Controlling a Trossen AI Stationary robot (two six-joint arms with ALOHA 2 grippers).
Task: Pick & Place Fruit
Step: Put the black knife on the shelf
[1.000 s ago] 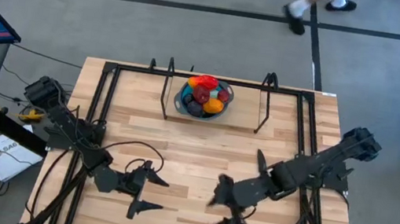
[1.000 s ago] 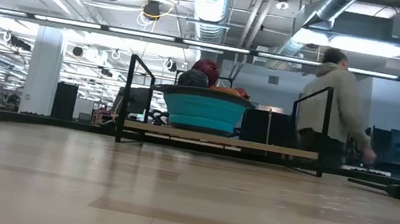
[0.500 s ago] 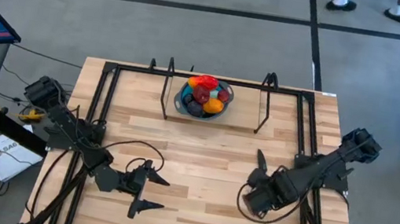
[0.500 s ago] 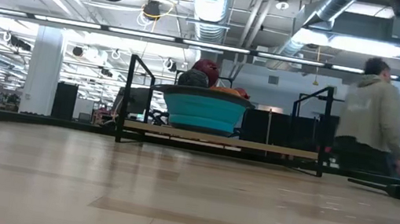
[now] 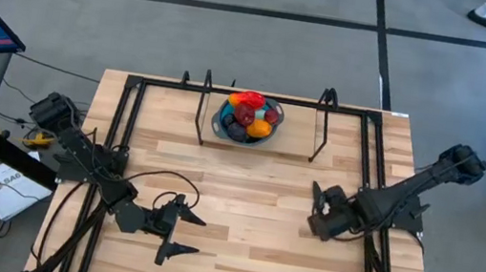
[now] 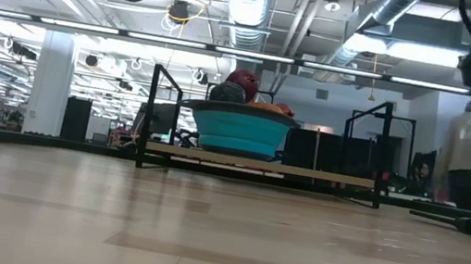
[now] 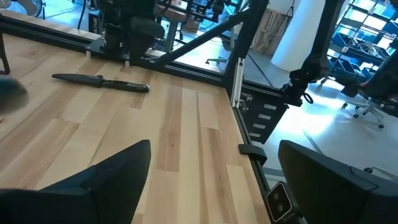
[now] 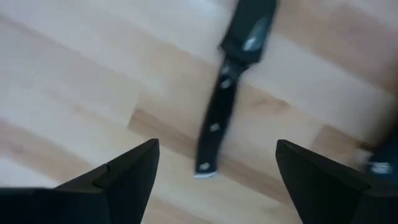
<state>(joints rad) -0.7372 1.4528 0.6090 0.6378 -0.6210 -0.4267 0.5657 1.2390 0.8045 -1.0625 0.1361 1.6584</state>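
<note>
We note both dark grippers empty with fingers spread, left gripper (image 5: 182,236) at near left, right gripper (image 5: 318,205) over a black-handled knife (image 8: 227,93), heaped toy fruit (image 5: 249,115) in the round blue bowl (image 6: 239,130) at far centre

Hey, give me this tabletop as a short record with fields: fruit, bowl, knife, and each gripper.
fruit: piled in the bowl
bowl: blue, on a raised board at the table's far edge
knife: black, flat on the table below the right gripper
left gripper: open, near front edge, empty
right gripper: open, over the knife, empty
</note>
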